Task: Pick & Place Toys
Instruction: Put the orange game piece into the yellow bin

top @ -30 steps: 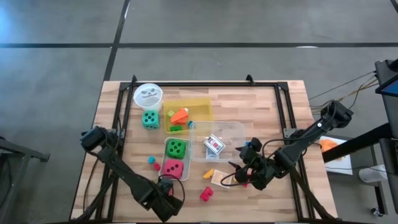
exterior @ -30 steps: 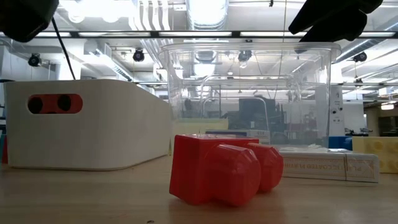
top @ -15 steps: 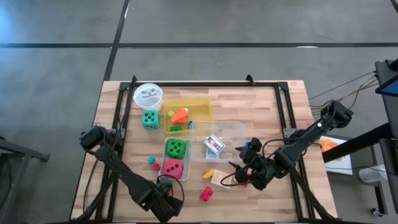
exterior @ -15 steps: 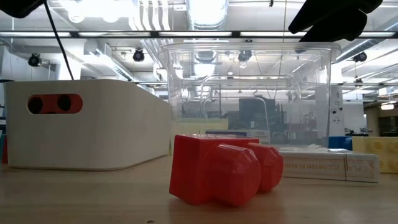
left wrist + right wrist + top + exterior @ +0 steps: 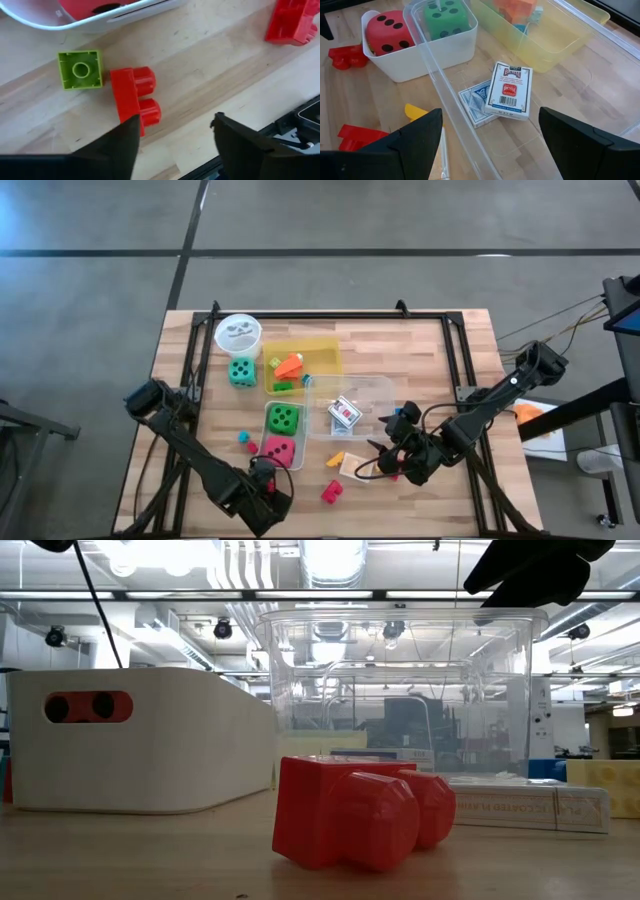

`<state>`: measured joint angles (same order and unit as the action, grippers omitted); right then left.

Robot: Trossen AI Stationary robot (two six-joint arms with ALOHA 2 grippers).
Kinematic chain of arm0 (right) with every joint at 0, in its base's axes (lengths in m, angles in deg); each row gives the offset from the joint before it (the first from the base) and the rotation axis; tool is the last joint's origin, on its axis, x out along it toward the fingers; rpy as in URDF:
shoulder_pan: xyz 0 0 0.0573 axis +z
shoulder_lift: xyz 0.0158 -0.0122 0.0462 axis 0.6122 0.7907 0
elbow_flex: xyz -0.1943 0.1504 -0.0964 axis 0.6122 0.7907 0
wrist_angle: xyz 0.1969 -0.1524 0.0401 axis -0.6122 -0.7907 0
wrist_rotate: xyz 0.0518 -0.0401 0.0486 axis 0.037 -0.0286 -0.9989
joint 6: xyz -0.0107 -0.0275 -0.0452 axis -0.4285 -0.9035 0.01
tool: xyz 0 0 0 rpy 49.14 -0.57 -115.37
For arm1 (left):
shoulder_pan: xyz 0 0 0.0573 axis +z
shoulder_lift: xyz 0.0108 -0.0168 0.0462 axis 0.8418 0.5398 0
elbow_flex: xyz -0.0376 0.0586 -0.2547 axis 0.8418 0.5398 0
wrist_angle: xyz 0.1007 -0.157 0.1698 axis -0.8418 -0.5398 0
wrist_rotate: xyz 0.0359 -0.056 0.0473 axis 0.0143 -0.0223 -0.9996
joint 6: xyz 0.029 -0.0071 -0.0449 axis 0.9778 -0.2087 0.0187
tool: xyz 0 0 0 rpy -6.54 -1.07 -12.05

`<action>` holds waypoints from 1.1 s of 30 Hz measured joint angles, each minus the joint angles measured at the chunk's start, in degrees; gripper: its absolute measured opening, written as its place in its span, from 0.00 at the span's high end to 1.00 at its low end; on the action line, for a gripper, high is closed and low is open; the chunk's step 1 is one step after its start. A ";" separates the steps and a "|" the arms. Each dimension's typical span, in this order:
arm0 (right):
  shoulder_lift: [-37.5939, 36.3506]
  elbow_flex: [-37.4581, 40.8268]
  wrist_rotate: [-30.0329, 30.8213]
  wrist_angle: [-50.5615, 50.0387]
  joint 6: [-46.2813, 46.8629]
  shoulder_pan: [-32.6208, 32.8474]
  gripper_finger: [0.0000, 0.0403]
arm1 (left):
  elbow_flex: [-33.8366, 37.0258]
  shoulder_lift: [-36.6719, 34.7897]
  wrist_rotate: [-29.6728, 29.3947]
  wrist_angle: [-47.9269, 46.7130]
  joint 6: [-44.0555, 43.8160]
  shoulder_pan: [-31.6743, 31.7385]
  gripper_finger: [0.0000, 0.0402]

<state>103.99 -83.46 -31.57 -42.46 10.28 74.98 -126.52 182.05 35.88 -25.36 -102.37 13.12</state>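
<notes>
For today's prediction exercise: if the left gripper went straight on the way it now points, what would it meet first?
Probably the red two-stud block lying on the table just ahead of the open left gripper; a green block sits beside it, slightly off line. Depth is uncertain.

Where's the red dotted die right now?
In the high view, the red dotted die sits in the white tray, beside the green dotted die, left of the clear plastic box.

Industrial lab: ceiling ducts [image 5: 250, 580], strip lights [image 5: 330, 555], concrete floor [image 5: 330, 215].
</notes>
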 joint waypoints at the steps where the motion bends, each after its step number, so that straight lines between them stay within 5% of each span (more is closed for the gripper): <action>1: 0.00 0.00 0.00 0.00 0.00 -0.02 0.19 | 0.02 0.00 0.02 0.02 -0.04 0.00 0.36; 7: 0.00 0.00 0.00 0.00 0.00 0.00 0.19 | 0.11 0.26 0.81 -1.69 -2.24 0.00 0.14; 12: 0.01 0.00 0.01 0.02 0.00 0.00 0.19 | 2.58 0.52 2.82 -0.62 -7.06 0.00 0.08; 24: 0.00 0.00 0.01 0.05 0.00 -0.01 0.19 | 7.90 0.52 4.25 6.53 -7.74 0.04 0.08; 33: 0.00 0.00 0.01 0.09 0.00 -0.01 0.19 | 10.51 0.57 3.93 8.93 -9.68 0.50 0.30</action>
<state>103.99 -83.46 -31.56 -42.37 10.28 74.97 -116.00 182.62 39.81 -16.43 -112.05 13.62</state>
